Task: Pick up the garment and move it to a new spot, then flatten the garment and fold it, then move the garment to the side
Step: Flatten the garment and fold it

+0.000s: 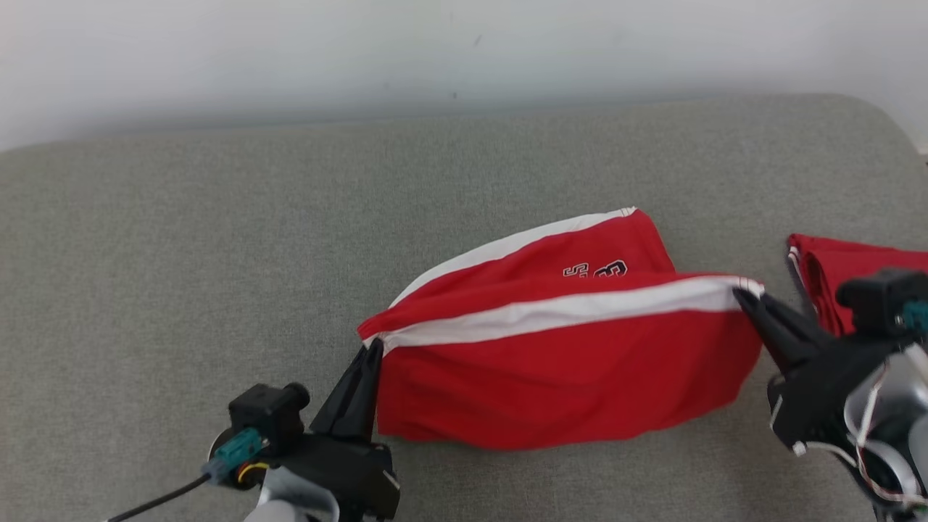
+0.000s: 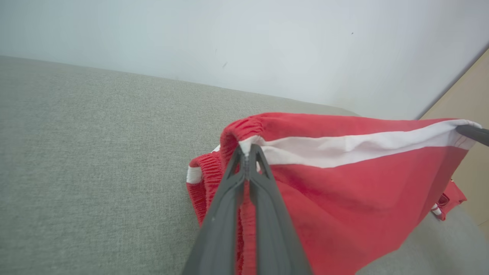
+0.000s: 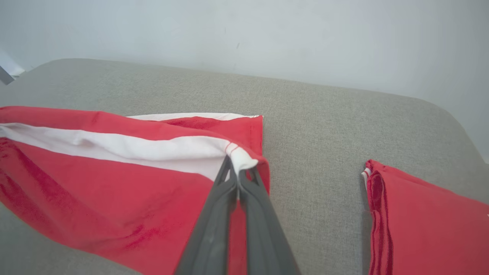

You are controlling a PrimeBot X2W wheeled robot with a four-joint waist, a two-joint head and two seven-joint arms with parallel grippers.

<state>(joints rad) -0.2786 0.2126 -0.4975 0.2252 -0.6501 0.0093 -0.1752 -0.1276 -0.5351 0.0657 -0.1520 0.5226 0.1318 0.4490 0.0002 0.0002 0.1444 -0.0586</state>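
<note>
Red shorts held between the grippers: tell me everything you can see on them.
The red shorts look like thin, soft fabric, with a white side stripe and a gathered elastic waistband. A black-and-white print including a 3 shows on the far layer. The left gripper pinches the waistband end of the stripe and the right gripper the hem end. Both are shut, holding that edge raised and taut. The cloth below sags, and the far half lies on the grey upholstered surface.

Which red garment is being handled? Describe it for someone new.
On the grey upholstered surface below the pale wall, look right of centre for the red shorts. They are held stretched between the left gripper and right gripper, both shut on their broad white stripe. The folded red garment at the far right lies untouched, flat.
</note>
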